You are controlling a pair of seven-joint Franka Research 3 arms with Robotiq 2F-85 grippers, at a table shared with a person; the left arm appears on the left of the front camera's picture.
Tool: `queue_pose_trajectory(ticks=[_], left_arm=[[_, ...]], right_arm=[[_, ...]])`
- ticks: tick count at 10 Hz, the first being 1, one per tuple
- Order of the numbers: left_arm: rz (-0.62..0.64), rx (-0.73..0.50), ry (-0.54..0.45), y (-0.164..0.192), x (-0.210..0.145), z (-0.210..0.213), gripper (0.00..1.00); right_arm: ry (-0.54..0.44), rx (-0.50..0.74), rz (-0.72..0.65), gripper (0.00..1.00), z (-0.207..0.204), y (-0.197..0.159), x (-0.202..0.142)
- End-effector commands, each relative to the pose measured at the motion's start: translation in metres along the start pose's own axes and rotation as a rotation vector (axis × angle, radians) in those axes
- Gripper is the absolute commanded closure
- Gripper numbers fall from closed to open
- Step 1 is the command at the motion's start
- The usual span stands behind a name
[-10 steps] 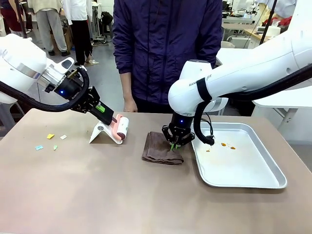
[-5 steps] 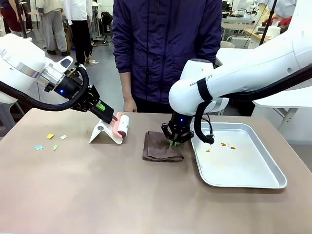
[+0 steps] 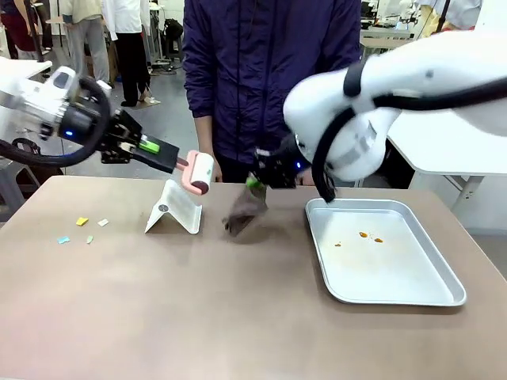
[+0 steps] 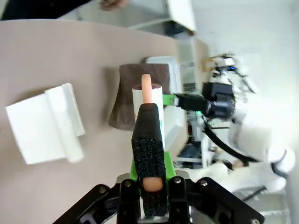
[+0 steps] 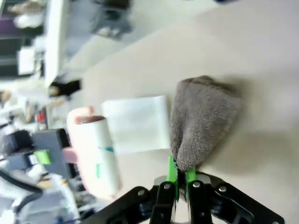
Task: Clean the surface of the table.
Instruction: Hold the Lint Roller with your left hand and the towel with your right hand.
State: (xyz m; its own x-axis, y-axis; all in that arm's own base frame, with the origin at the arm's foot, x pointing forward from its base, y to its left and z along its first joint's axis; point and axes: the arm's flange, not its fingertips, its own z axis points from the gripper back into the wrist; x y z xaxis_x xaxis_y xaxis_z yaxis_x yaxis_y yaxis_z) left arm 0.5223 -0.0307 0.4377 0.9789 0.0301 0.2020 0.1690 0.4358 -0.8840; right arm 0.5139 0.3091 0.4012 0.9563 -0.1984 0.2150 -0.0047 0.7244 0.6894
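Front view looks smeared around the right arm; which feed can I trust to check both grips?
Front view: motion blur smears the right arm and the hanging brown cloth; table and metal tray are crisp. Left wrist view: sharp, lint roller handle clamped between the fingers. Right wrist view: soft and warped, yet the cloth is pinched.

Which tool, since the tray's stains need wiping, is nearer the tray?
Right. The right tool, holding the brown cloth, hangs left of the tray; the left tool, gripping the lint roller, is farther left.
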Motion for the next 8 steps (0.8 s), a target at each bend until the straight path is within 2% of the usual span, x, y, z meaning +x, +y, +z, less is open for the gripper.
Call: queue_pose_trajectory(ticks=[1,2,3,5,6,8], left_arm=[[-0.035,-0.134,0.007,0.004,-0.027,0.037,1.0],[-0.026,-0.164,-0.007,0.01,-0.035,0.055,1.0],[-0.005,-0.194,-0.008,0.019,-0.041,0.071,1.0],[0.01,-0.243,-0.026,0.044,-0.054,0.115,1.0],[0.021,-0.263,-0.065,0.06,-0.07,0.15,1.0],[0.032,-0.286,-0.087,0.09,-0.095,0.209,1.0]], right_arm=[[0.101,0.457,0.116,1.0,0.054,-0.112,-0.026],[0.093,0.615,0.165,1.0,0.073,-0.124,-0.033],[0.061,0.695,0.184,1.0,0.089,-0.136,-0.04],[-0.036,0.759,0.168,1.0,0.124,-0.162,-0.058],[-0.099,0.781,0.149,1.0,0.146,-0.18,-0.071],[-0.128,0.91,0.155,1.0,0.187,-0.22,-0.091]])
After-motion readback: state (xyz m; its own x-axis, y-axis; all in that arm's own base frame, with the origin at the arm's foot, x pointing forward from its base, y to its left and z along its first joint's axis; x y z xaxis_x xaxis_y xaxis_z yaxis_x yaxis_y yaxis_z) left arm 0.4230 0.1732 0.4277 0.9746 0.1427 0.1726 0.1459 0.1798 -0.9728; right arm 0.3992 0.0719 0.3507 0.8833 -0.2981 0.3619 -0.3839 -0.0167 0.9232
